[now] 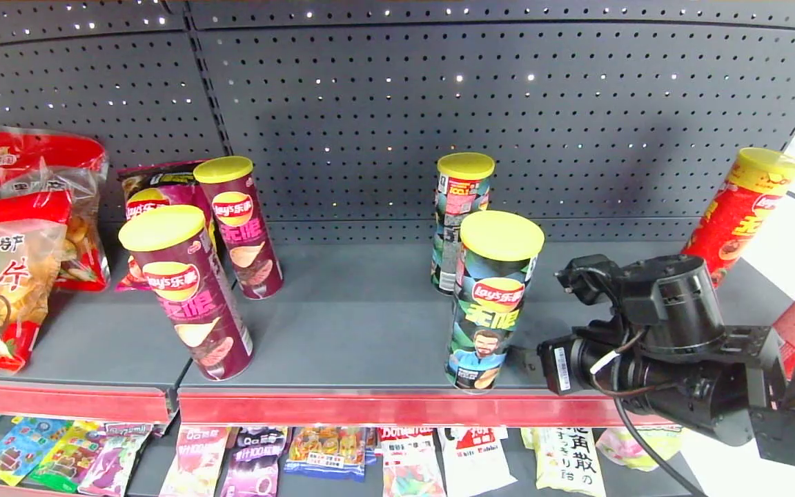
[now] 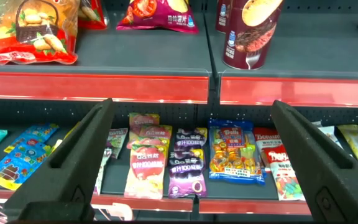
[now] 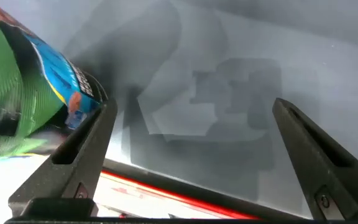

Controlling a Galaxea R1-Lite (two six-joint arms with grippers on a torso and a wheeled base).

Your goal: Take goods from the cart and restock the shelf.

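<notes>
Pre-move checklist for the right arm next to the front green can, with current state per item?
1. Right hand open: ok, it is spread wide.
2. Right hand empty: ok, bare shelf shows in the gap.
3. Green can upright: ok, it stands near the shelf's front edge.
4. Green can clear of the fingers: cannot tell, it sits close beside one of them.
5. Left hand open and empty: ok.
</notes>
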